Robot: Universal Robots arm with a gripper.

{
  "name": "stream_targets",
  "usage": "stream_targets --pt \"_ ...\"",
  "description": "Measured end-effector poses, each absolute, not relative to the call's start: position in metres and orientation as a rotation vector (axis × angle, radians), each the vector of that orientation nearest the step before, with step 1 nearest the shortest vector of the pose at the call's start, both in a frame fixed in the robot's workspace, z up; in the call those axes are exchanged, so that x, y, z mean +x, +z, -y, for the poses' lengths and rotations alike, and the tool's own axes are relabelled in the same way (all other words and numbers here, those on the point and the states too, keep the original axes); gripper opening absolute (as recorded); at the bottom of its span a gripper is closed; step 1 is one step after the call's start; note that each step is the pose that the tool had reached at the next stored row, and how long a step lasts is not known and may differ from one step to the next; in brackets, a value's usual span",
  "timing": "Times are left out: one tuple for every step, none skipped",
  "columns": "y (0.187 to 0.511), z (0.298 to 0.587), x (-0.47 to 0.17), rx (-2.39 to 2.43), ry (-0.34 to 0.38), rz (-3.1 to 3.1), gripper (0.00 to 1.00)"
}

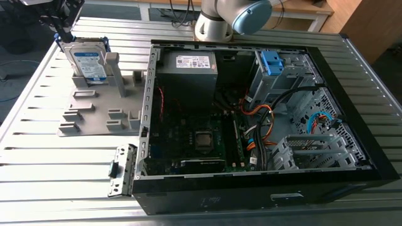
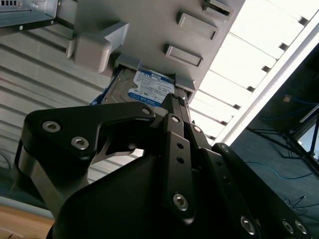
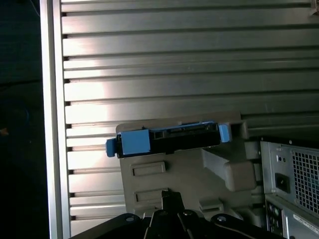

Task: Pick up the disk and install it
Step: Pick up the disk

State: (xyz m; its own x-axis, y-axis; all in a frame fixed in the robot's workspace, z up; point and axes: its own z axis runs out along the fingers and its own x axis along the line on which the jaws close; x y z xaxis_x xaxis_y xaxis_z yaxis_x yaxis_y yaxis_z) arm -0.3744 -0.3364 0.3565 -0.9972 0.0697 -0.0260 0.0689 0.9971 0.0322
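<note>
1. We find the disk [image 1: 88, 63] standing on end in a grey holder [image 1: 88, 110] on the slatted tabletop [image 1: 37, 160]. It is on the exterior view's left of the open computer case [image 1: 251, 200], well apart from it.
2. Its long axis runs upright, leaning slightly. The labelled face looks toward the exterior camera. In the first wrist view the upper short end faces us, with a blue bracket tab at each corner.
3. The end effector [image 1: 61, 29] hangs above the disk's upper end, a little toward the exterior view's left of it.
4. The end effector is closed, as its black tips are together in both wrist views. We judge that it carries nothing: the disk sits fully in the holder's slot.
5. We cannot tell whether the two touch. In the first wrist view they appear apart.
6. The key relation is that the disk lies below the end effector, slightly toward the exterior view's right, with its free short end uppermost.
7. Installing is not yet begun, and the pick-up is at the approach stage, by our reading.
</note>
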Motion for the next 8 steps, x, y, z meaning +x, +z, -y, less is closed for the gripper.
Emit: stream_targets --pt "0.3565 0.3364 -0.3744 0.102 0.049 -3.112 0.11" --pt "0.3565 0.3364 -0.3744 0.095 0.049 -3.113 0.11" --pt "0.3565 0.3364 -0.3744 0.087 0.049 -3.113 0.11" --pt "0.3565 0.3364 -0.3744 0.079 0.049 -3.113 0.11" --pt "0.3565 0.3364 -0.3744 0.071 0.049 -3.114 0.11" --pt "0.3565 0.3364 -0.3744 0.059 0.049 -3.114 0.11" --pt "0.3565 0.3364 -0.3744 0.048 0.049 -3.114 0.11" --pt "0.3565 0.3364 -0.3744 0.035 0.050 -3.115 0.11"
